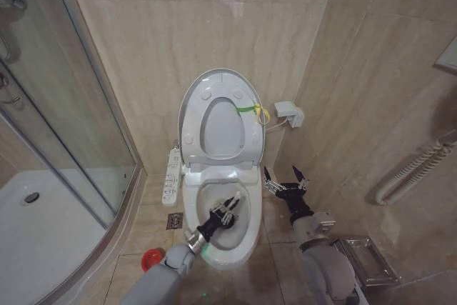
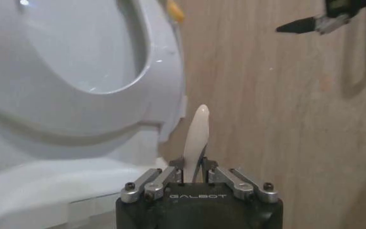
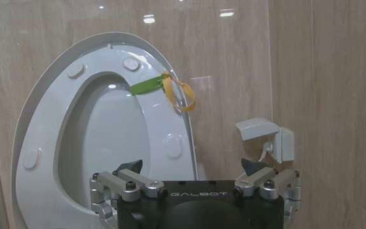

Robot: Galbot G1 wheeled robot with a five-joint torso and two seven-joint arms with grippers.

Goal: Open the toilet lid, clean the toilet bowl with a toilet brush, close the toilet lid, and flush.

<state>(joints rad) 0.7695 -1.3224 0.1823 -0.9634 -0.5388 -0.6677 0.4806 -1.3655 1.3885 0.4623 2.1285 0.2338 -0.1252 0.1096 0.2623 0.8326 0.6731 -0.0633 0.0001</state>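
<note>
brush: toilet brush (image 2: pixel 196 138) clamped in the left gripper (image 1: pixel 225 213), thin white handle standing out past the fingertips
left gripper: low over the toilet bowl (image 1: pixel 246 244), inside its rim
right gripper (image 1: pixel 285 180): fingers spread wide, empty, beside the bowl on the robot's right (off to the wall side)
lid: toilet lid (image 1: pixel 193 101) upright against the wall, seat (image 1: pixel 246 144) raised with it, yellow-green band (image 1: pixel 251 110) at its edge
count: one toilet, one brush, one red holder cup (image 1: pixel 151 258) on the floor, two grippers
</note>
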